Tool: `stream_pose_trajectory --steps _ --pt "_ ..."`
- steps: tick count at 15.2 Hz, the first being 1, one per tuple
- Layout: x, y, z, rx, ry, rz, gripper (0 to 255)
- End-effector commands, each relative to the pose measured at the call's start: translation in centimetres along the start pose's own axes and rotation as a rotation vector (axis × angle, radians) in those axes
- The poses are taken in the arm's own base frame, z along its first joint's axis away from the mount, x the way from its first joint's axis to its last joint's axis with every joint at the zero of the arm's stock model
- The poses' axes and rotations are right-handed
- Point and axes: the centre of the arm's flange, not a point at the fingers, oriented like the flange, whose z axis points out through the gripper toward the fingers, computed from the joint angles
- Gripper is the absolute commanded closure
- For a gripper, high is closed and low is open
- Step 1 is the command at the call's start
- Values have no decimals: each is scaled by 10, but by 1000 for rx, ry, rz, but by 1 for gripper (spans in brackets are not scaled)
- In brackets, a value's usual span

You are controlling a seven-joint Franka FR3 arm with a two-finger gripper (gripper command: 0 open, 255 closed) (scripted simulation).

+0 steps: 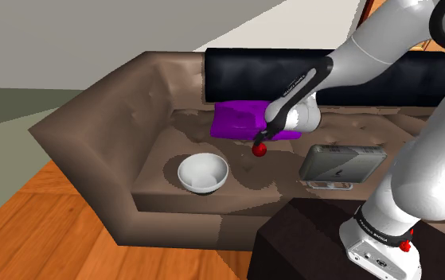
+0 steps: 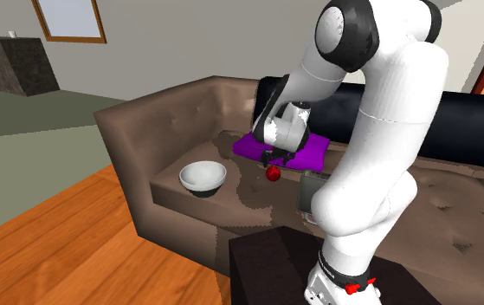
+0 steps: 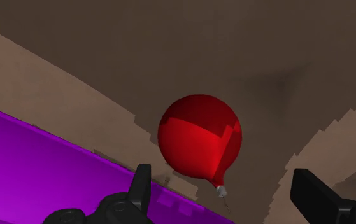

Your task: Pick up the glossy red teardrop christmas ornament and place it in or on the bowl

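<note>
Franka at work: the white arm (image 1: 407,171) climbs from the lower right of the shoulder view, folds at the upper right, then slopes down to mid-frame, its black gripper (image 1: 263,141) pointing downward, fingers (image 3: 141,186) spread wide apart.

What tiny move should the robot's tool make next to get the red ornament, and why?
Probably ease the tool straight toward the red ornament. In the wrist view its two fingers stand apart and touch nothing, with the ornament lying on the brown sofa seat just ahead, between them. Closing now might miss it; the white bowl comes later.
</note>
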Motion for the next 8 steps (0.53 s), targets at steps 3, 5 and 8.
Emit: stream_pose_trajectory --steps 3,5,8 --pt "0 5 25 -6 7 9 0" --pt "0 5 36 -6 7 9 0" --pt "0 5 44 -6 7 9 0"
